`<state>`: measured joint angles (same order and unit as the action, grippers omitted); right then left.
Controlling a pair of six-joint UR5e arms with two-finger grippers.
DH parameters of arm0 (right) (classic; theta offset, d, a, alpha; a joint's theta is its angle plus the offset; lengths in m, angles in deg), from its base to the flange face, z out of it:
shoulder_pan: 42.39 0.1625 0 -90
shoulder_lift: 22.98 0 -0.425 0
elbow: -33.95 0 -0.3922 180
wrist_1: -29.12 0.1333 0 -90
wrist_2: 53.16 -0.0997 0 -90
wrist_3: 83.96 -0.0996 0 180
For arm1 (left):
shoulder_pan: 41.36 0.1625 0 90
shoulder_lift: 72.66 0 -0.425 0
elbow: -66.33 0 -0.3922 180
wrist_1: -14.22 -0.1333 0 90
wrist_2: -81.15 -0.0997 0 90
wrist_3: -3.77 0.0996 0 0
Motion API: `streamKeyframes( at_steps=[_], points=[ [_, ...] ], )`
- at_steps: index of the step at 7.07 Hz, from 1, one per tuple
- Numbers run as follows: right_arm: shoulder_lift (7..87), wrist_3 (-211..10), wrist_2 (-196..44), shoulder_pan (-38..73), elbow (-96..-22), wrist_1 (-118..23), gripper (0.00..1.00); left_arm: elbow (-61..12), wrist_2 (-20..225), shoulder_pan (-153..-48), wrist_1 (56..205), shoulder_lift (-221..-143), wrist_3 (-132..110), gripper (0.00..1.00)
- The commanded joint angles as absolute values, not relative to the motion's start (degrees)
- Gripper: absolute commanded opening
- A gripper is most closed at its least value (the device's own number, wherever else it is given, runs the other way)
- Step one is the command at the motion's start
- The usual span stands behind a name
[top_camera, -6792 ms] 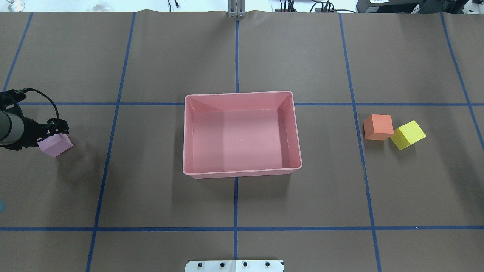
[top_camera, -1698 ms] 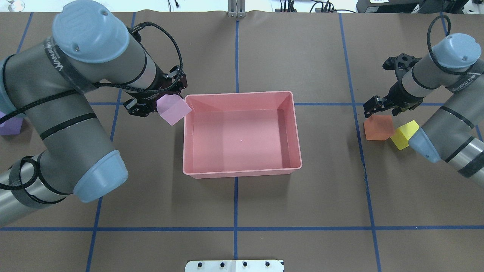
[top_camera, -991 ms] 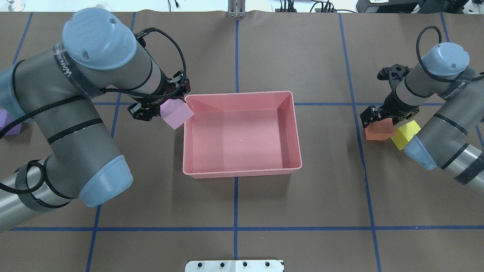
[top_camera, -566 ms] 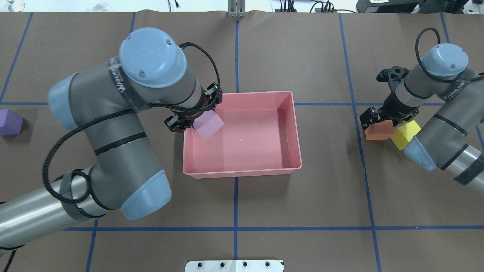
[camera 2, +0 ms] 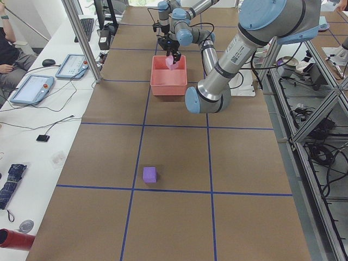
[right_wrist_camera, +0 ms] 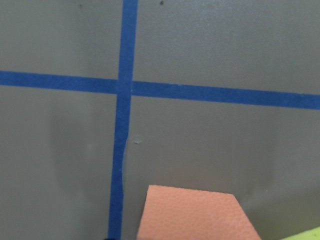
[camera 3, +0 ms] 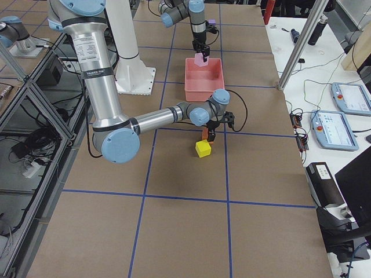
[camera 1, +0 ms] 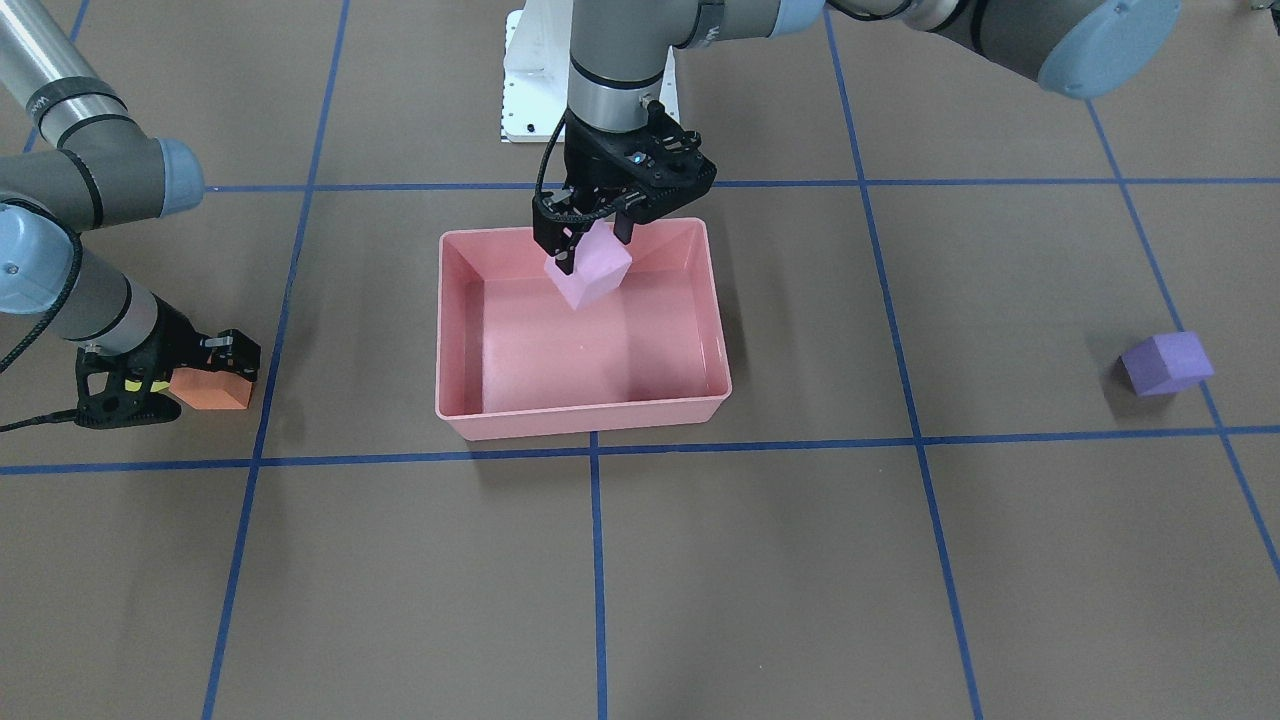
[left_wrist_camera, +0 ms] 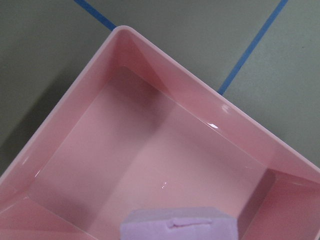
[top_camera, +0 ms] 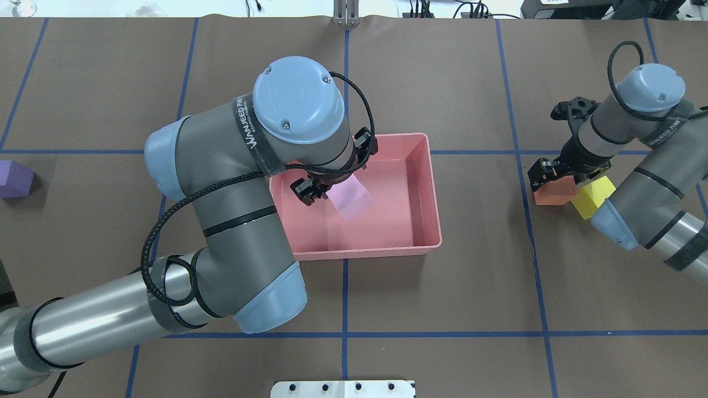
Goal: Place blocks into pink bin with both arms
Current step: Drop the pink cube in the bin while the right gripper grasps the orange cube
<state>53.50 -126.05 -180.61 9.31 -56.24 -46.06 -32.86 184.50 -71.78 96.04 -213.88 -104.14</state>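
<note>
Foam, prob: pink block (camera 1: 590, 275) light, matte; hold opp flat faces. Left fingers (camera 1: 562, 250) pinch it over pink bin (camera 1: 580, 418); right fingers (camera 1: 235, 355) straddle orange block (camera 1: 210, 392), clamp unclear.

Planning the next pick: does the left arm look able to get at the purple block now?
Probably not yet: jaws of the left arm hold the light pink block over the pink bin. The purple block itself stands alone.

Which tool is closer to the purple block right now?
Left. The left tool holds the pink block over the bin; the right tool is past the bin, at the orange block, farther from the purple block.
</note>
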Motion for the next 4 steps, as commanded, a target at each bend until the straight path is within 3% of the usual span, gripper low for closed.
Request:
streamKeyframes(
  at_steps=[1, 4],
  points=[
    [53.7, -126.1, -179.9, 9.5, -58.6, -45.9, 0.0, -32.8, 184.0, -71.8, 96.1, -214.6, -104.0, 1.0],
    [53.0, -126.2, -184.6, 15.0, -62.5, -47.3, 0.0, -33.4, 183.9, -74.6, 95.6, -214.3, -99.5, 1.0]
  ],
)
